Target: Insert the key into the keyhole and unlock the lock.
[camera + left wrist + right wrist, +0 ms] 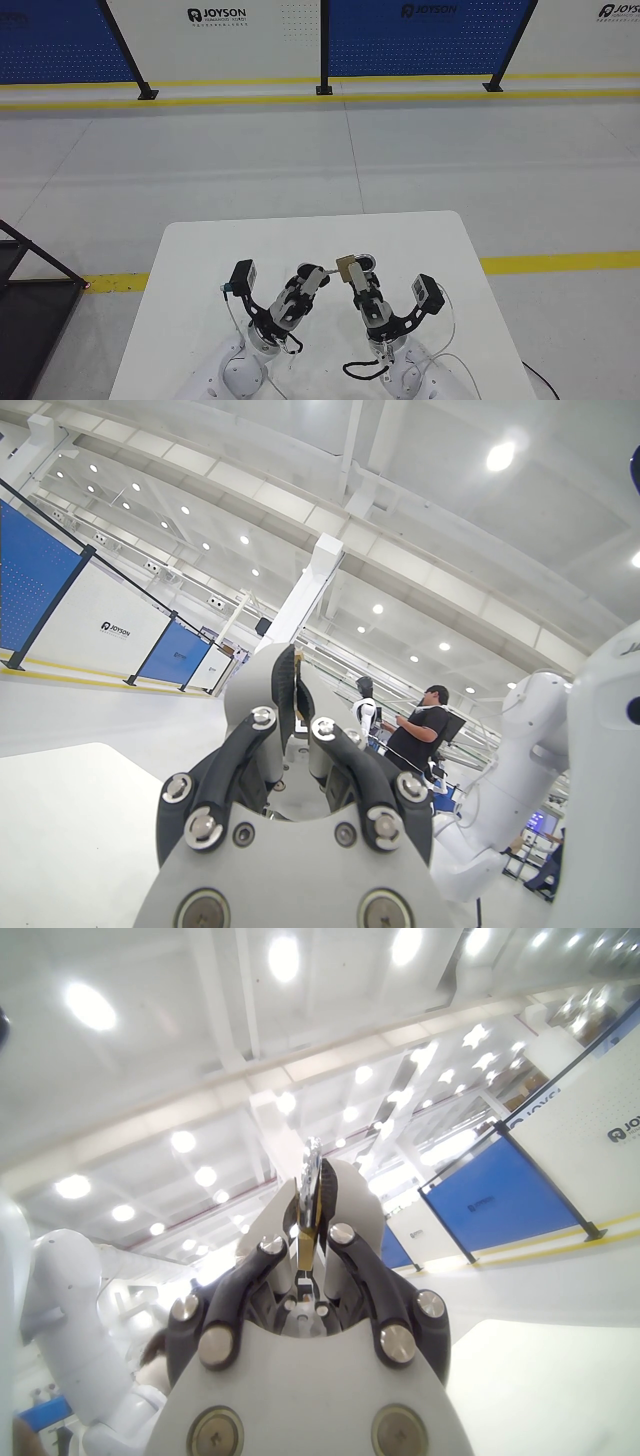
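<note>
My right gripper (315, 1185) is clenched on the brass padlock with the silver shackle (306, 1228), holding it edge-on above the middle of the white table (200, 300). My left gripper (294, 680) is pinched on a thin tan sliver I take for the key (299, 660), mostly hidden by the black ribbed pads (282, 680). From above, both tips sit close together. Blue and white fence panels (420, 35) stand well behind, and a black rack (25, 285) is beside the table.
</note>
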You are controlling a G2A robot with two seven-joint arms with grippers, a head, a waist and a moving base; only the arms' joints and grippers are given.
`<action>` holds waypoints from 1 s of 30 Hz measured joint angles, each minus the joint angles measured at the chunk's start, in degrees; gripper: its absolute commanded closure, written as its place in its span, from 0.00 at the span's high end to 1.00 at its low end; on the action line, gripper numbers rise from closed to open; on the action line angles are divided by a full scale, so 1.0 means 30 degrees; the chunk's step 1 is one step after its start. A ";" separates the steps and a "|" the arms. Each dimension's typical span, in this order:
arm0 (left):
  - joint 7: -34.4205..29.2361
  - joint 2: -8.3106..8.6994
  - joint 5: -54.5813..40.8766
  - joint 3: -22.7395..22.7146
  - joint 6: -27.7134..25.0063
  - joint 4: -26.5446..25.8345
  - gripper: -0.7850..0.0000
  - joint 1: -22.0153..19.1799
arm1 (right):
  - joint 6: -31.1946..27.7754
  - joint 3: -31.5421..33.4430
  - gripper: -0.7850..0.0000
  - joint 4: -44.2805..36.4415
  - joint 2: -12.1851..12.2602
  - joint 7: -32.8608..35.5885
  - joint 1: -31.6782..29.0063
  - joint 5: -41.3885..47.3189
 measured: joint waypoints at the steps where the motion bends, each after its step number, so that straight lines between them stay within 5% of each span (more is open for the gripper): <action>1: 0.0013 -0.0012 0.0000 -0.0001 -0.0013 0.0013 0.00 0.0002 | 0.0051 0.0000 0.00 -0.0041 -0.0003 0.0044 -0.0009 0.0043; 30: 0.0008 -0.0422 -0.0642 0.0135 -0.0416 0.0237 0.00 -0.0084 | 0.0619 0.0371 0.00 -0.0608 -0.0382 0.0544 -0.0428 0.0298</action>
